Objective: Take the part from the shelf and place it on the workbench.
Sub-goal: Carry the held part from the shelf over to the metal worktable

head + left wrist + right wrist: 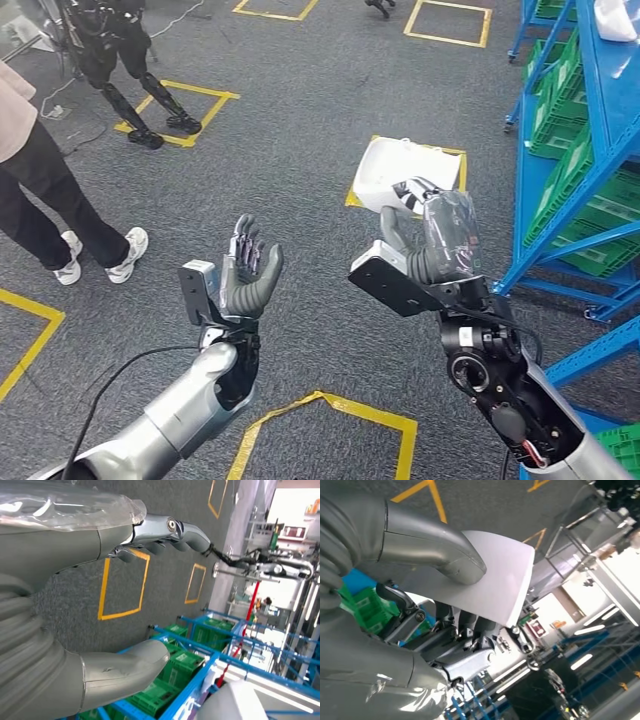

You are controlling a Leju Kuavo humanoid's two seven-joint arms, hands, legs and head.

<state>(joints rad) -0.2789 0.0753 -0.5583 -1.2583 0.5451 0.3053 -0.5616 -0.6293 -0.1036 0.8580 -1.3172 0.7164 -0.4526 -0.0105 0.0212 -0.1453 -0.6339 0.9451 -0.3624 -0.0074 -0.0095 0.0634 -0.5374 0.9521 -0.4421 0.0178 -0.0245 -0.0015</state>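
Both silver arms rise from the near edge. Right hand [423, 245] grips the white part [404, 170] between thumb and fingers, held up off the floor, left of the blue shelf [596, 150]. Left hand [245, 270] is spread and holds nothing. Picking looks done; carrying and placing remain. The part's long axis runs roughly left-right, projecting far from the hand.

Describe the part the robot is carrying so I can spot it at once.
Start at the blue shelf rack with green bins on the right. Just left of it, the right hand is raised over the grey floor, holding a flat white part. It is the only white panel, pinched under the grey thumb.
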